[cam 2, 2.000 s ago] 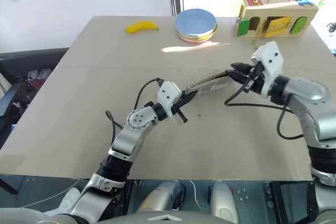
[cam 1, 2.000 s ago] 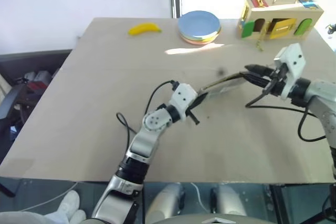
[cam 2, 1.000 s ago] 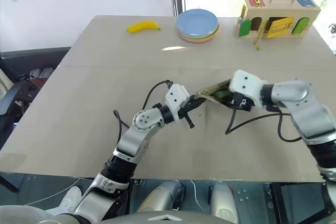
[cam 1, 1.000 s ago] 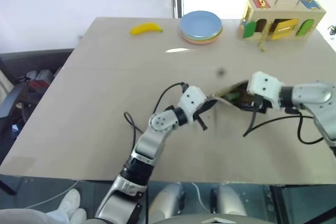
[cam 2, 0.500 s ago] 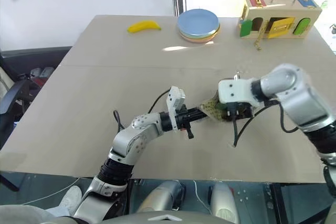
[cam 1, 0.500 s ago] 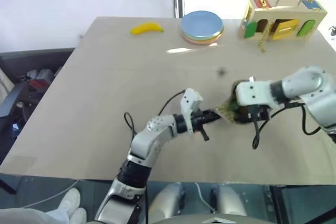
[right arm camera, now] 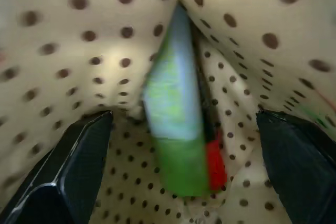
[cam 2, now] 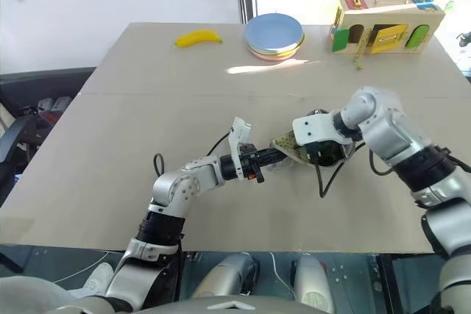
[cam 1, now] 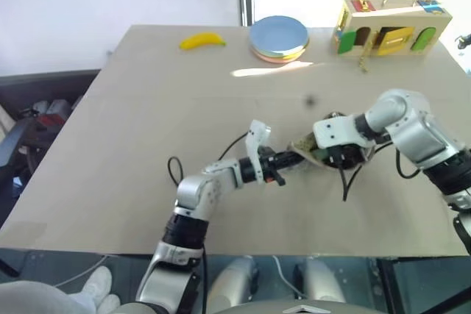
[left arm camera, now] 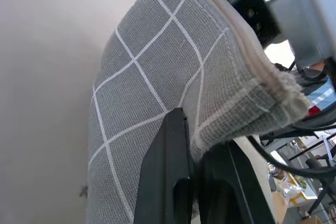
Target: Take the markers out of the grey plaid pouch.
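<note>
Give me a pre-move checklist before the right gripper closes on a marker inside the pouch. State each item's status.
1. Left gripper shut on the grey plaid pouch: ok, fabric edge pinched between its fingers.
2. Right gripper open: ok, both fingers spread wide inside the dotted lining.
3. Markers between the right gripper's fingers: ok, a green one with a red one beside it lies in the gap.
4. Fingers clear of the lining: cannot tell, the lining lies close on both sides.
5. Pouch mouth held open: ok, the right gripper is inside it in the head view.
6. Table around the pouch free for setting markers down: ok.
</note>
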You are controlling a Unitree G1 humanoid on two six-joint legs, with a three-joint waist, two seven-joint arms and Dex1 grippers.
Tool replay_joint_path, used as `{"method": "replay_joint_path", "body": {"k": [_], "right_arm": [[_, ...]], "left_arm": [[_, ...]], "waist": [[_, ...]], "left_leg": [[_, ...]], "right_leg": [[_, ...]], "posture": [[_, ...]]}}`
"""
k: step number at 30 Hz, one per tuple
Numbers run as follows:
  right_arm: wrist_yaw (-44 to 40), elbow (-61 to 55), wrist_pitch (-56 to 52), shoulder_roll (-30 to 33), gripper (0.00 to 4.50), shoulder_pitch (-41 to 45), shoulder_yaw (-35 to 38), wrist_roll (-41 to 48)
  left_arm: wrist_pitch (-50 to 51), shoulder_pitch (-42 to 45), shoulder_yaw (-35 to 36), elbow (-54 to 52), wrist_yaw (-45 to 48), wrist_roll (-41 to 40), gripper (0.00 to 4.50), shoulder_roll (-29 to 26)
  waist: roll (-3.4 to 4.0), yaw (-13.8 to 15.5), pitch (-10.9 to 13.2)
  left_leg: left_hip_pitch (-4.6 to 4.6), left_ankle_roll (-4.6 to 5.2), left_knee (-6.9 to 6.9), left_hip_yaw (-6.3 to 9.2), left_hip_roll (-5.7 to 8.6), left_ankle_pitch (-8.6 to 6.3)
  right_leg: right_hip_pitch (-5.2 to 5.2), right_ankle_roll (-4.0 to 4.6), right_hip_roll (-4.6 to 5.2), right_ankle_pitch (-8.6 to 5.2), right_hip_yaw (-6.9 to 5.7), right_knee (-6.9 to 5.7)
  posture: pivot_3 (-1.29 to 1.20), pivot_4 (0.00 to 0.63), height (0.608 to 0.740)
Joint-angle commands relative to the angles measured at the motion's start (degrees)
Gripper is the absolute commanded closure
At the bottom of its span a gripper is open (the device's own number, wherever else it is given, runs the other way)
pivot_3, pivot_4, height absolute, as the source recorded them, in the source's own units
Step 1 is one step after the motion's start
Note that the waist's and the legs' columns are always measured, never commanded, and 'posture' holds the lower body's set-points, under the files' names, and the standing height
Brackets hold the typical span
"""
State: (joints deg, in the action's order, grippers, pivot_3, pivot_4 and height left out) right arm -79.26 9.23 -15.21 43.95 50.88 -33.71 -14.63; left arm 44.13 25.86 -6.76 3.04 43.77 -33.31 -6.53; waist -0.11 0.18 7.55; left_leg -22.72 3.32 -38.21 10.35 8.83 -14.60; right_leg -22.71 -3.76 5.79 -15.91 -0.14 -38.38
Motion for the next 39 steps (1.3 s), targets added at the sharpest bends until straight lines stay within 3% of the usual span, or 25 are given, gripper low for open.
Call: {"method": "replay_joint_path", "body": {"k": [1,3,9,10,18,27,33,39], "right_arm": [[0.8,6.6,3.7,-2.1,0.29,1.1,-1.9,-3.4],[0.5,8.3,4.7,-3.1,0.84,1.3,-1.6,-3.8],[-0.9,5.8,4.6,-2.1,3.81,0.0,0.5,-3.5],[-0.8,5.2,4.3,-1.9,4.04,-0.1,1.1,-3.3],[-0.7,-1.2,2.7,1.0,4.06,-1.0,5.9,-1.4],[-5.3,-15.3,-4.9,11.0,4.06,-3.6,15.2,6.8],[-3.3,-19.5,-10.2,13.7,4.06,-6.0,16.5,8.4],[3.1,-16.6,-1.0,15.2,4.06,-6.4,13.7,2.1]], "left_arm": [[-0.6,1.1,0.4,0.8,1.1,-0.2,4.50,-0.5],[-1.2,1.4,-0.2,1.6,1.6,0.6,4.50,-0.9],[-1.7,1.4,-0.2,2.3,1.7,0.9,4.50,-1.3],[-1.9,1.5,-0.4,2.5,1.8,1.2,4.50,-1.4],[-3.9,1.5,-2.0,2.3,3.1,3.0,4.50,-2.1],[-10.3,1.2,-2.1,6.2,1.9,6.2,4.50,-3.2],[-11.8,1.0,-2.0,6.9,1.2,5.5,4.50,-3.5],[-11.6,0.6,-2.7,5.6,1.0,5.3,4.50,-3.6]], "waist": [[-0.01,-0.3,0.0],[-0.05,-0.6,0.0],[-0.09,-0.8,-0.1],[-0.09,-0.8,-0.1],[-0.10,-0.6,-0.1],[-0.06,-0.4,0.0],[-0.07,-0.4,0.0],[-0.07,-0.2,0.0]], "left_leg": [[0.01,0.00,0.00,0.00,0.00,0.00],[0.01,0.00,0.00,0.00,0.00,0.00],[0.06,-0.01,-0.04,0.01,0.00,0.00],[0.06,-0.01,-0.03,0.01,0.00,0.00],[-0.02,-0.01,-0.01,0.02,0.01,0.00],[-0.14,-0.01,0.03,0.03,0.01,-0.01],[-0.14,0.00,0.05,0.03,0.01,-0.01],[-0.14,0.00,0.05,0.03,0.01,-0.01]], "right_leg": [[0.00,0.00,0.00,0.00,0.01,0.00],[0.01,0.00,0.00,0.00,0.01,-0.01],[0.05,0.00,0.00,0.00,0.00,-0.07],[0.04,0.00,0.00,0.00,0.01,-0.07],[-0.01,0.00,0.01,0.00,0.00,-0.02],[-0.08,0.00,0.02,0.00,-0.01,0.08],[-0.09,0.00,0.02,0.00,0.00,0.09],[-0.08,0.00,0.02,0.00,0.00,0.09]], "posture": [[0.00,0.150,0.740],[0.00,0.150,0.740],[0.00,0.150,0.740],[0.00,0.150,0.740],[0.00,0.150,0.740],[0.00,0.150,0.740],[0.00,0.150,0.740],[0.00,0.150,0.740]]}}
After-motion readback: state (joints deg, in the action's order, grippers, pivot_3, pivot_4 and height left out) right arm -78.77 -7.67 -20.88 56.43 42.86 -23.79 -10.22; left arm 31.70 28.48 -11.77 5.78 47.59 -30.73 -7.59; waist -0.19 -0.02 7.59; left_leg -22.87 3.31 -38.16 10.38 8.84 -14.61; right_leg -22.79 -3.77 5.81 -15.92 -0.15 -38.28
